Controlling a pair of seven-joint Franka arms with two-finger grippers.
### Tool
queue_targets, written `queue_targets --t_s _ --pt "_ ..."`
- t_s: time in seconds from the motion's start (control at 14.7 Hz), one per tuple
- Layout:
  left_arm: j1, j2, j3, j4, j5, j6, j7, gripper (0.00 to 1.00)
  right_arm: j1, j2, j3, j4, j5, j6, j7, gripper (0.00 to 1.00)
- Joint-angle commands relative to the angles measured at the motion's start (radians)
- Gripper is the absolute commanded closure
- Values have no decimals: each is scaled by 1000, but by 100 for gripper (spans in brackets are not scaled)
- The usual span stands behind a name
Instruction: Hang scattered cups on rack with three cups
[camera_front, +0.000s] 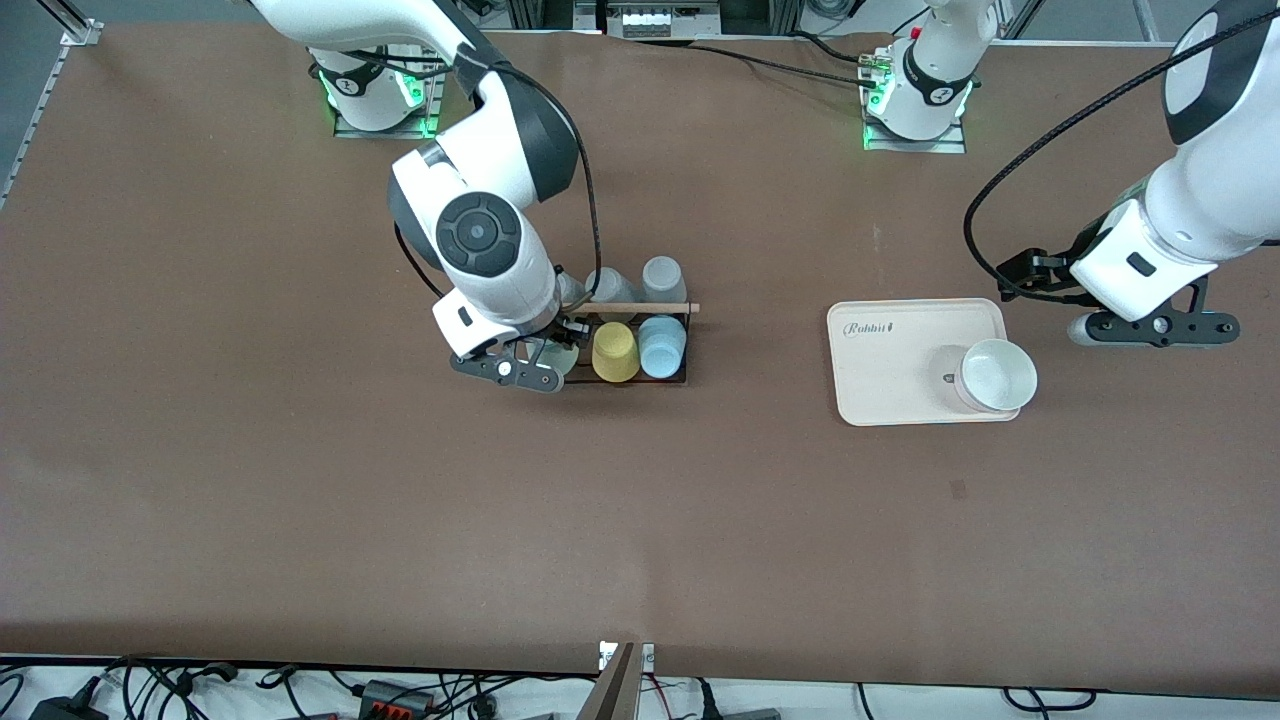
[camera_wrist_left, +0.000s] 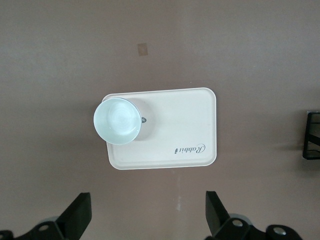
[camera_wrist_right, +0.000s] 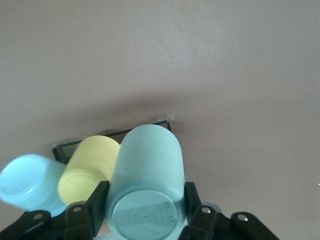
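A: Biggest first, what's on the brown table (camera_front: 300, 520)?

B: Cream tray (camera_front: 890, 385) toward the left arm's end, w/ a white bowl (camera_front: 995, 375) on its corner. Black wire rack (camera_front: 630, 345) nr the middle, wooden rod (camera_front: 640, 308) across the top.

A: Cups on the rack?

B: Yellow cup (camera_front: 614, 351) and light blue cup (camera_front: 662, 345) side by side on the pegs nearer the front cam, bottoms up. Two grey cups (camera_front: 663, 278) on the row farther from it; a third I can't make out, the right arm covers that end.

A: Mint-green cup?

B: Mint-green cup (camera_wrist_right: 146, 187) is in the right gripper (camera_front: 553, 352), fingers (camera_wrist_right: 98, 200) clamped on its sides, bottom twd the wrist cam. It's over the rack's end twd the right arm, just beside the yellow one.

A: Left arm?

B: Waits. Left gripper (camera_wrist_left: 147, 215) hangs over the table by the tray, fingers wide apart, nothing btwn them.
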Motion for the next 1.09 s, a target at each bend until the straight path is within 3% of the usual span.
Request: queue_targets --t_s 0.0,0.07,0.27,0.41,0.81,0.88,0.95,1.02 --pt "-1 -13 8 5 -13 -2 27 0 11 48 -6 36 0 -15 17 69" --pt "-54 -18 61 5 -13 -2 27 0 11 62 -6 36 0 -7 20 69" --pt "-486 -35 528 9 -53 -8 27 0 11 89 -6 34 5 31 20 69" --pt "-496 -35 568 9 -125 -8 30 0 11 105 -6 34 6 48 20 69" --pt "-487 -61 573 5 -124 -10 82 0 13 131 -6 33 8 68 23 63" --pt "-476 -59 574 2 -115 19 113 0 13 131 -6 33 9 73 23 51" --pt "-441 -55 574 -3 -116 38 181 0 11 131 -6 33 8 73 18 30" --pt "-417 -53 574 -3 -118 38 199 0 10 128 -6 33 8 71 11 0"
